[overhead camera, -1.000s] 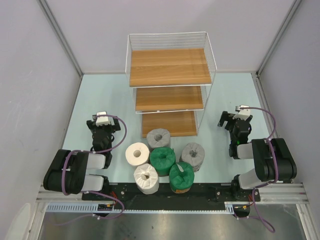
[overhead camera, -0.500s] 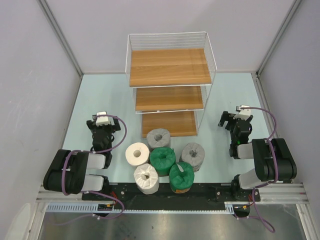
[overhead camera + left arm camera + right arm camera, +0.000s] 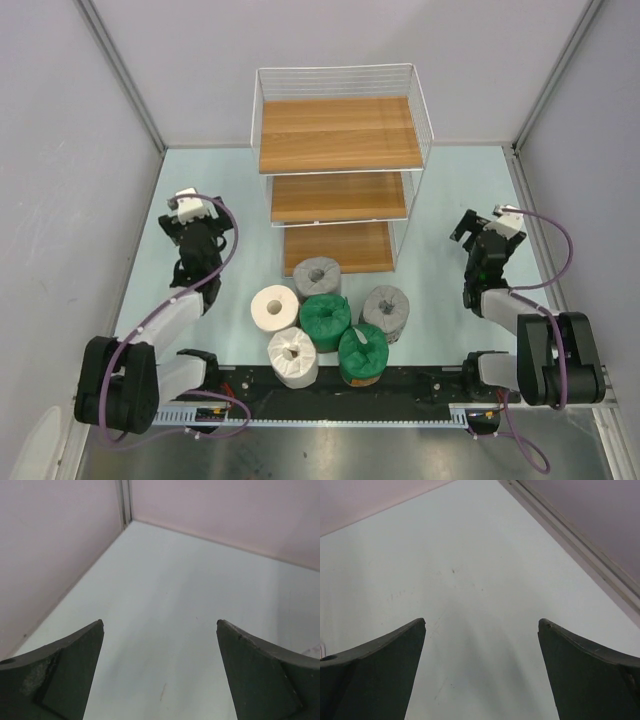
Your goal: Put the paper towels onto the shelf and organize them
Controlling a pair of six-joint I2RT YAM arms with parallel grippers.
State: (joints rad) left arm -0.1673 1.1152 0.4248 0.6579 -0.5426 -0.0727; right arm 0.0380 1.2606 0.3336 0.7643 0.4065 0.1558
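Observation:
Six paper towels stand bunched on the pale table in front of the shelf point(image 3: 340, 133): two grey rolls point(image 3: 318, 276) point(image 3: 385, 310), two dark green rolls point(image 3: 325, 318) point(image 3: 362, 352) and two white rolls point(image 3: 274, 308) point(image 3: 292, 356). The shelf's three brown boards carry nothing. My left gripper point(image 3: 183, 226) hangs left of the shelf, well apart from the rolls. In its wrist view the left gripper point(image 3: 160, 622) is open over bare table. My right gripper point(image 3: 478, 230) hangs right of the shelf. Its wrist view shows the right gripper point(image 3: 482, 621) open with only table between the fingers.
Grey walls point(image 3: 70, 170) close in the table on the left, right and back. The left wrist view shows the wall corner point(image 3: 124, 505) ahead; the right wrist view shows the wall's foot point(image 3: 580, 545) at its right. A black rail point(image 3: 340, 385) runs along the near edge.
Both arms have stretched out from their folded pose. The left gripper has moved away to the upper left, the right gripper to the right. The rolls have not moved.

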